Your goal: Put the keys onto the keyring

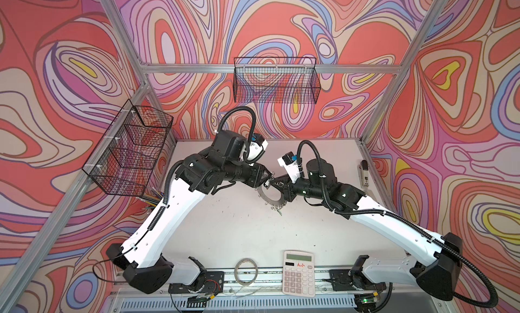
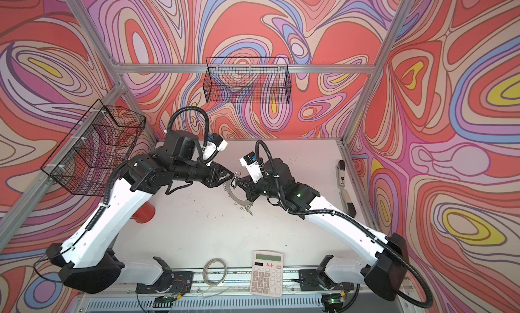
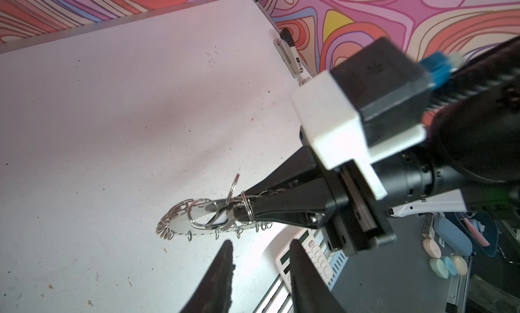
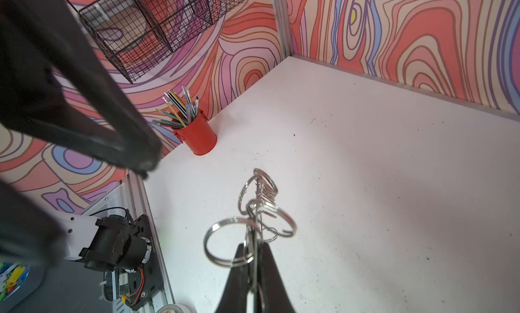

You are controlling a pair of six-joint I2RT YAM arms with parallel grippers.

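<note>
Silver keyring [image 3: 183,227] between right tool [image 3: 242,210] tips; left tool [image 3: 259,242] just beside

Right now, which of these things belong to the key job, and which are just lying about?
Job: keyring, held by right gripper; green-tagged key at its edge; open left gripper.
Lying about: calculator, tape roll, red pencil cup, wire baskets.

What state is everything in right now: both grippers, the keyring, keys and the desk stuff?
left gripper, open, empty.
right gripper, shut on keyring.
keyring, held by its rim, tilted.
green key, seems to hang from keyring.
pencil cup, upright, full.
calculator, lying face up.
tape roll, lying flat.
</note>
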